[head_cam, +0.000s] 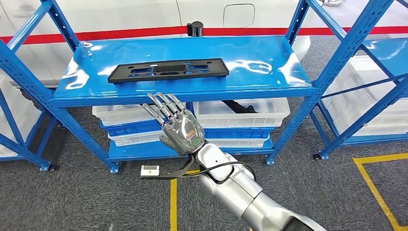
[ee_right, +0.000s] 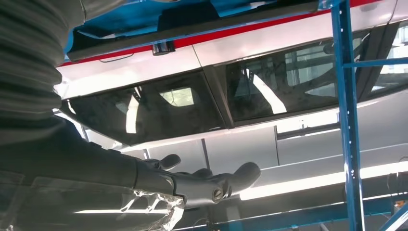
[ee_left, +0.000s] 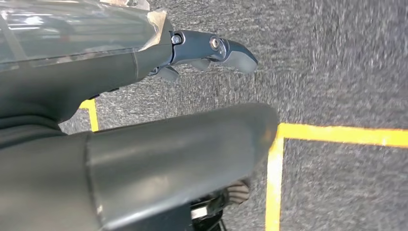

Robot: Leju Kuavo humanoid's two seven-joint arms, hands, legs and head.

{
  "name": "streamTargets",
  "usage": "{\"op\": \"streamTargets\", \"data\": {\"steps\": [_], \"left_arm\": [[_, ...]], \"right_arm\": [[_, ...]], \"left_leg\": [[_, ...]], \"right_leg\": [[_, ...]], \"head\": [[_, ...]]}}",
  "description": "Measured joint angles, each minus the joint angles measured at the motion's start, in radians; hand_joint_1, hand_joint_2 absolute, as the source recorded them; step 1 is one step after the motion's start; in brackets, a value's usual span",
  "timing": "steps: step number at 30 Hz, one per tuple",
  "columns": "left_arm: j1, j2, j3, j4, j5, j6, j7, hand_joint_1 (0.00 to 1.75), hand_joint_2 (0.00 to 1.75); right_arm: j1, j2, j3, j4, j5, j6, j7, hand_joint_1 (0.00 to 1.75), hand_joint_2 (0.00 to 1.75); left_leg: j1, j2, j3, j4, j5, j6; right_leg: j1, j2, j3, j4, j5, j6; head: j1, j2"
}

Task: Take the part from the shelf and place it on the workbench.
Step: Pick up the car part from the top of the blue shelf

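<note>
From where I stand, nothing here can be read: no words, numbers or brand marks on the blue shelf (head_cam: 183, 91), the black part (head_cam: 168, 70) lying on it, or the white bins (head_cam: 240, 115) below.

A blue shelf (head_cam: 269, 67) carries a flat black part (head_cam: 168, 70) lying lengthwise; white bins (head_cam: 243, 115) sit below.

— What does the part (head_cam: 168, 70) look like?
— You see a long, flat black plastic panel with several cut-out openings along its length.

— Where does it lie?
— It lies flat on the blue shelf (head_cam: 260, 65), lengthwise, left of centre, nothing touching it.
</note>
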Motion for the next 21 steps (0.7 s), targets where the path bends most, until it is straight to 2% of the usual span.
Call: {"op": "streamTargets", "data": {"steps": [1, 2, 3, 5, 6, 7, 8, 9, 10, 12, 13, 14, 16, 17, 18, 19, 21], "left_arm": [[0.000, 0.000, 0.002, 0.000, 0.001, 0.002, -0.001, 0.00, 0.00], [0.000, 0.000, 0.004, 0.000, 0.001, 0.003, -0.002, 0.00, 0.00], [0.000, 0.000, 0.005, 0.000, 0.001, 0.005, -0.002, 0.00, 0.00], [0.000, 0.000, 0.006, 0.000, 0.000, 0.010, 0.000, 0.00, 0.00], [0.000, 0.001, 0.006, 0.000, -0.002, 0.013, 0.002, 0.00, 0.00], [0.000, 0.002, 0.006, 0.000, -0.003, 0.016, 0.005, 0.00, 0.00], [0.000, 0.004, 0.006, 0.000, -0.005, 0.018, 0.009, 0.00, 0.00], [0.000, 0.005, 0.006, 0.000, -0.006, 0.020, 0.012, 0.00, 0.00], [-0.001, 0.006, 0.006, 0.000, -0.008, 0.021, 0.016, 0.00, 0.00], [-0.005, 0.006, 0.006, 0.000, -0.011, 0.022, 0.022, 0.00, 0.00], [-0.007, 0.007, 0.006, 0.000, -0.013, 0.023, 0.024, 0.00, 0.00], [-0.008, 0.008, 0.006, 0.000, -0.015, 0.024, 0.025, 0.00, 0.00], [-0.006, 0.010, 0.006, 0.000, -0.017, 0.025, 0.026, 0.00, 0.00], [-0.004, 0.011, 0.006, 0.000, -0.018, 0.026, 0.026, 0.00, 0.00], [-0.002, 0.012, 0.006, 0.000, -0.018, 0.027, 0.026, 0.00, 0.00], [-0.001, 0.014, 0.006, 0.000, -0.019, 0.028, 0.026, 0.00, 0.00], [0.000, 0.019, 0.006, 0.001, -0.020, 0.029, 0.026, 0.00, 0.00]], "right_arm": [[0.002, -0.001, 0.000, 0.001, 0.000, 0.000, -0.002, 0.00, 1.75], [0.005, -0.003, 0.000, 0.001, 0.001, 0.000, -0.004, 0.00, 1.75], [0.007, -0.004, 0.000, 0.001, 0.001, 0.000, -0.004, 0.00, 1.75], [0.007, -0.004, -0.001, 0.002, 0.001, 0.000, -0.005, 0.00, 1.75], [0.007, -0.005, -0.001, 0.002, 0.001, 0.000, -0.005, 0.00, 1.75], [0.006, -0.005, -0.001, 0.003, 0.001, 0.000, -0.006, 0.00, 1.75], [0.006, -0.005, -0.001, 0.003, 0.000, 0.000, -0.007, 0.00, 1.75], [0.006, -0.006, -0.002, 0.004, -0.002, 0.000, -0.009, 0.00, 1.75], [0.005, -0.006, -0.003, 0.004, -0.004, -0.001, -0.012, 0.00, 1.75], [0.001, -0.005, -0.005, 0.004, -0.012, -0.003, -0.018, 0.00, 1.75], [-0.003, -0.003, -0.006, 0.004, -0.015, -0.005, -0.021, 0.00, 1.75], [-0.004, -0.001, -0.007, 0.004, -0.018, -0.008, -0.024, 0.00, 1.75], [-0.001, 0.002, -0.006, 0.004, -0.021, -0.014, -0.027, 0.00, 1.75], [0.003, 0.003, -0.006, 0.005, -0.022, -0.017, -0.027, 0.00, 1.75], [0.007, 0.003, -0.006, 0.005, -0.022, -0.020, -0.027, 0.00, 1.75], [0.011, 0.003, -0.006, 0.005, -0.024, -0.023, -0.028, 0.00, 1.75], [0.016, 0.003, -0.005, 0.006, -0.028, -0.027, -0.029, 0.00, 1.75]], "left_leg": [[0.002, -0.002, 0.001, 0.000, -0.001, -0.002], [0.004, -0.004, 0.003, 0.001, -0.004, -0.005], [0.008, -0.006, 0.007, 0.001, -0.008, -0.010], [0.017, -0.008, 0.021, 0.002, -0.021, -0.027], [0.020, -0.008, 0.029, 0.003, -0.029, -0.036], [0.020, -0.008, 0.033, 0.003, -0.036, -0.046], [0.020, -0.006, 0.037, 0.004, -0.042, -0.056], [0.020, -0.004, 0.042, 0.005, -0.045, -0.063], [0.021, -0.002, 0.045, 0.006, -0.047, -0.070], [0.028, -0.012, 0.031, 0.045, -0.045, -0.076], [0.030, -0.022, 0.003, 0.093, -0.048, -0.077], [0.030, -0.036, -0.039, 0.157, -0.061, -0.077], [0.025, -0.051, -0.132, 0.277, -0.109, -0.076], [0.023, -0.053, -0.168, 0.306, -0.127, -0.073], [0.019, -0.053, -0.189, 0.304, -0.128, -0.068], [0.014, -0.054, -0.195, 0.270, -0.103, -0.059], [-0.003, -0.061, -0.178, 0.151, 0.002, -0.029]], "right_leg": [[-0.001, 0.003, -0.035, 0.052, -0.014, 0.001], [-0.004, 0.004, -0.058, 0.077, -0.014, 0.006], [-0.007, 0.003, -0.061, 0.060, 0.004, 0.015], [-0.014, -0.003, -0.018, -0.067, 0.077, 0.043], [-0.015, -0.008, 0.005, -0.130, 0.097, 0.047], [-0.013, -0.014, 0.023, -0.170, 0.107, 0.040], [-0.011, -0.018, 0.029, -0.185, 0.105, 0.023], [-0.006, -0.018, 0.030, -0.182, 0.095, 0.002], [-0.005, -0.014, 0.036, -0.179, 0.096, -0.014], [-0.007, -0.002, 0.051, -0.181, 0.088, -0.034], [-0.008, 0.003, 0.062, -0.183, 0.083, -0.043], [-0.007, 0.008, 0.071, -0.184, 0.076, -0.053], [0.001, 0.019, 0.087, -0.185, 0.062, -0.069], [0.006, 0.026, 0.096, -0.185, 0.053, -0.073], [0.011, 0.033, 0.108, -0.185, 0.044, -0.076], [0.016, 0.038, 0.121, -0.185, 0.035, -0.076], [0.023, 0.047, 0.148, -0.186, 0.014, -0.076]], "head": [[0.000, 0.000], [0.000, 0.000], [0.000, 0.000], [0.000, 0.000], [0.000, 0.000], [0.001, 0.000], [0.000, 0.000], [-0.001, 0.000], [-0.002, 0.000], [-0.004, 0.000], [-0.005, 0.000], [-0.006, 0.000], [-0.007, 0.000], [-0.008, 0.000], [-0.008, 0.000], [-0.008, 0.000], [-0.007, 0.000]]}}
